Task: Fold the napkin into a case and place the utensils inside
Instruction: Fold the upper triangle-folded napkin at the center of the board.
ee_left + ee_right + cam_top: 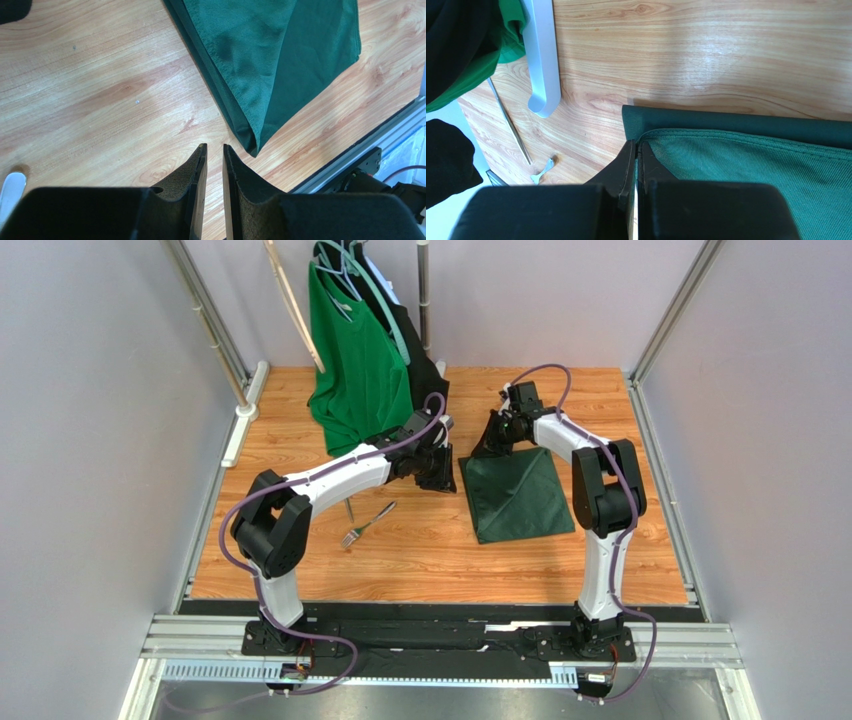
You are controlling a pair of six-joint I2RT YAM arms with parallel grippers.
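One napkin (515, 495), folded to a rough square, is laid on the table (300, 570) right of centre. Its upper-left corner is pinched and raised by the closed jaws of the right gripper (637, 145). The jaws of the left gripper (214, 147) are parted slightly over bare wood, with nothing between them. One fork (368, 523) is seen lower left of centre, with one slim metal piece (349, 508) beside it, partly hidden under the left arm. Two garments are hung at the top: one green T-shirt (355, 370) and one black garment (425, 360).
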